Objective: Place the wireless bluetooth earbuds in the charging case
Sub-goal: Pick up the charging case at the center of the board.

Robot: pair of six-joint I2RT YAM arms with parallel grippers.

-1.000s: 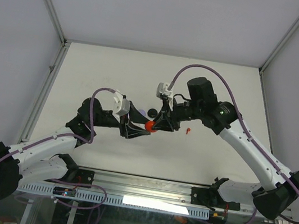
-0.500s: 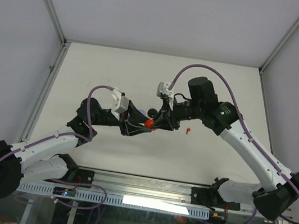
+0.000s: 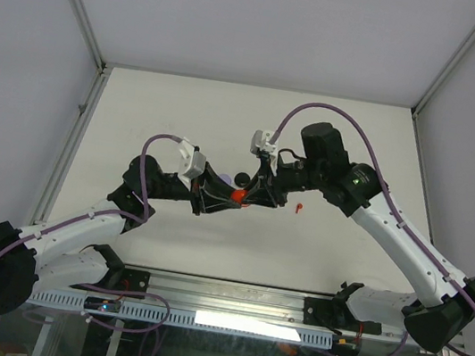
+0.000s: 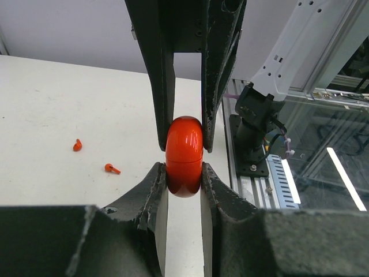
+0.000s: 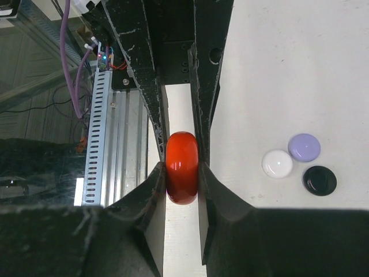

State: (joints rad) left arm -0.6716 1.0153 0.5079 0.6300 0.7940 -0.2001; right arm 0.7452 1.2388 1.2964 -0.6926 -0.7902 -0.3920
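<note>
A red round charging case (image 3: pixel 237 198) is held closed, edge-on, above the table mid-scene. My left gripper (image 4: pixel 184 173) is shut on its near end (image 4: pixel 184 156). My right gripper (image 5: pixel 182 176) is shut on the other end (image 5: pixel 182 167), and its fingers (image 4: pixel 164 86) show opposite in the left wrist view. Two tiny red earbuds (image 4: pixel 77 145) (image 4: pixel 112 169) lie loose on the table. One red earbud (image 3: pixel 299 209) shows right of the grippers in the top view.
White (image 5: pixel 277 163), lavender (image 5: pixel 304 147) and black (image 5: pixel 319 180) round cases lie together on the table behind the grippers; the black one also shows in the top view (image 3: pixel 242 179). The metal rail (image 3: pixel 228 296) runs along the near edge.
My left gripper has closed on the red case and now grips it with the right gripper. The right arm has barely moved.
</note>
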